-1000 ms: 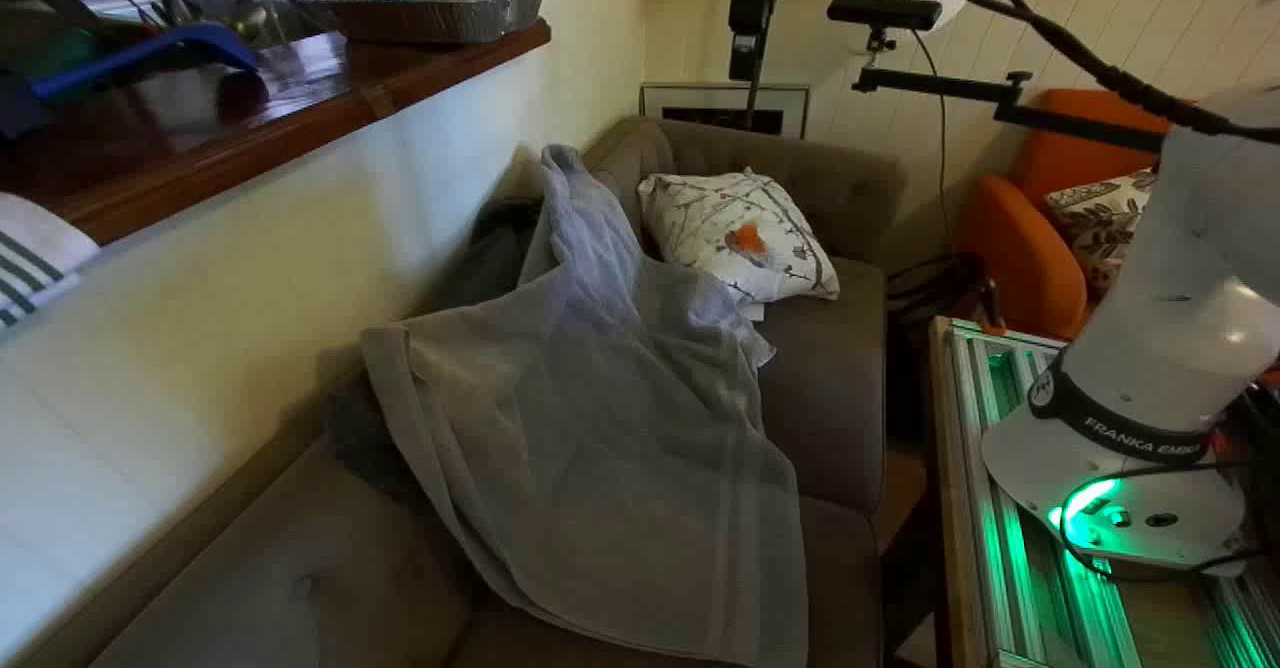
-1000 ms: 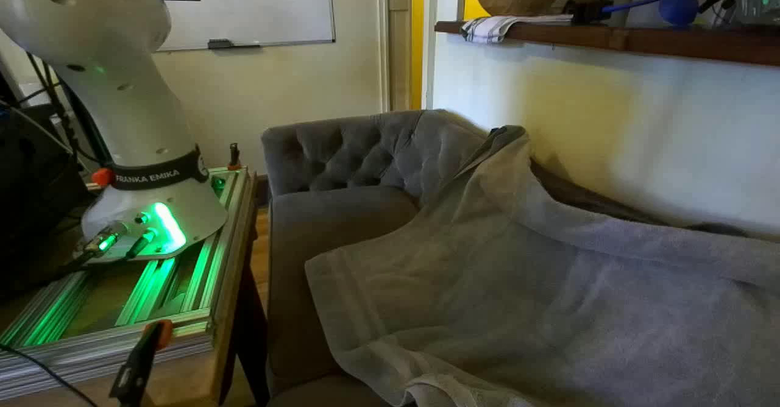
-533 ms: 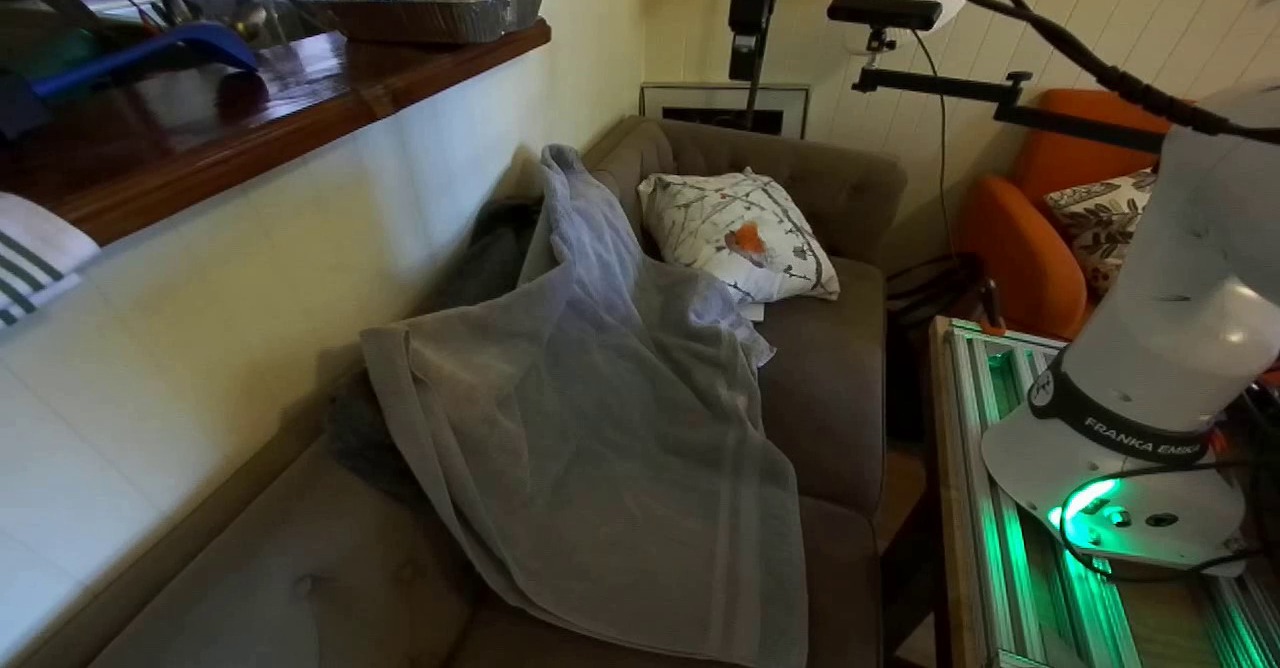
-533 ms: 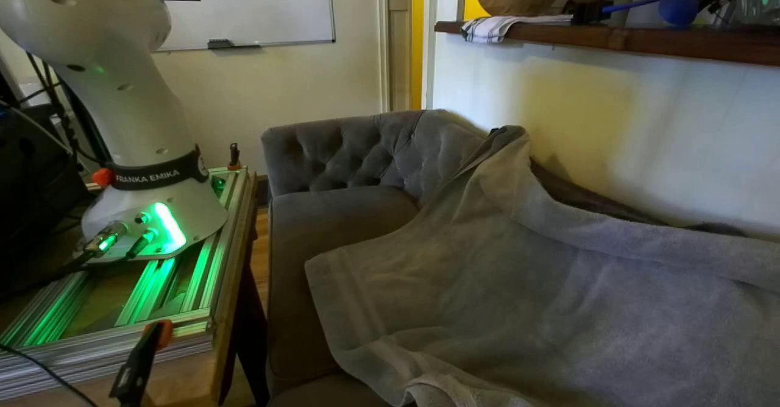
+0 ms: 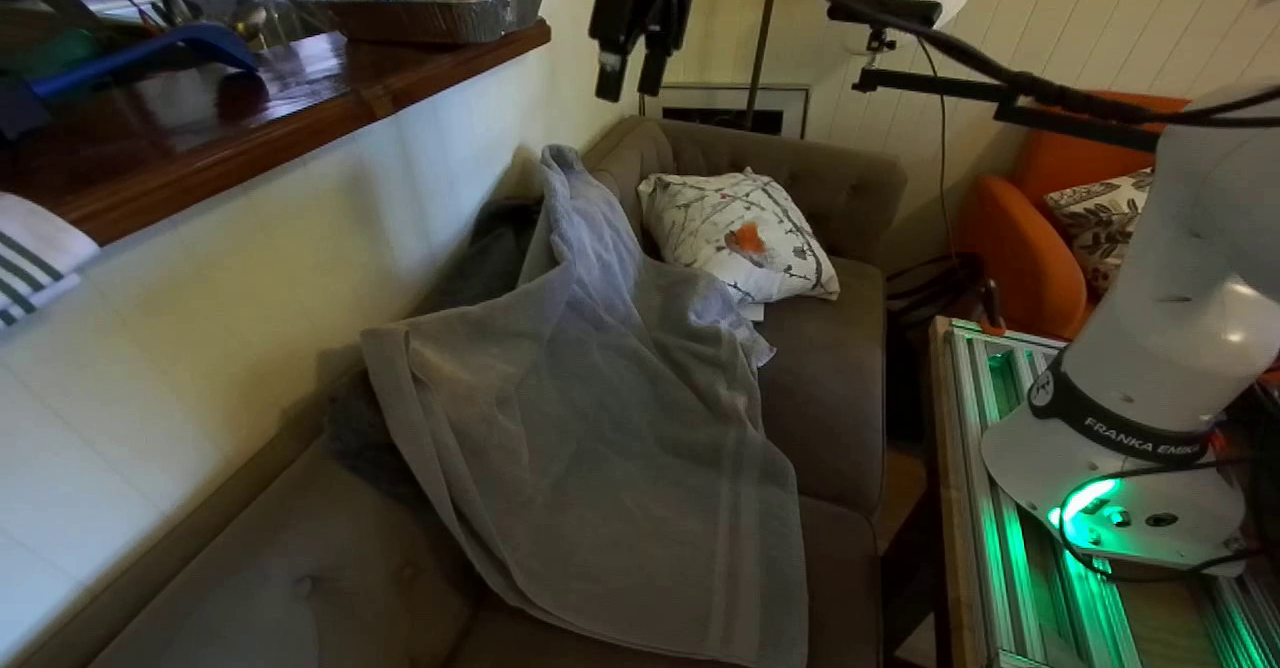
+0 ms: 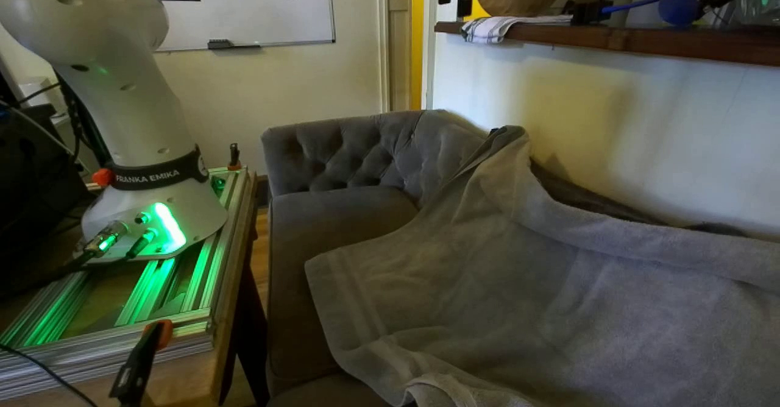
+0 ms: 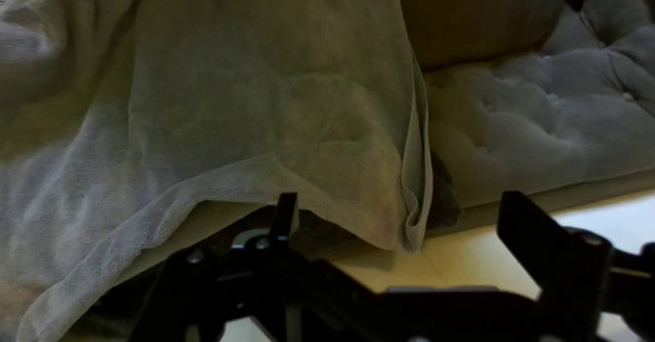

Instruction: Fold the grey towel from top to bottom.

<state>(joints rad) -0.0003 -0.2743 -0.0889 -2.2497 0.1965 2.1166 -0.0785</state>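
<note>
The grey towel (image 5: 620, 418) lies rumpled over the sofa seat and back. It also shows in an exterior view (image 6: 548, 285) and fills much of the wrist view (image 7: 286, 91). One part rises to a peak (image 5: 565, 173) near the wall. My gripper (image 5: 631, 85) hangs in the air above the sofa, higher than the towel, and shows at the top of an exterior view (image 6: 454, 8). In the wrist view my gripper (image 7: 398, 198) is wide open and empty. A folded towel corner (image 7: 417, 219) appears between the fingers, well beyond them and untouched.
A dark charcoal cloth (image 5: 490, 248) lies behind the towel. A patterned cushion (image 5: 740, 233) sits on the sofa (image 5: 830, 398). A wooden ledge (image 5: 400, 93) with foil trays (image 5: 440, 3) juts from the wall near the gripper. A camera bracket (image 5: 950, 88) and lamp pole (image 5: 765, 28) stand behind.
My gripper has moved toward the wall and lower, and it appears turned, with both fingers now showing in both exterior views. The towel has not moved.
</note>
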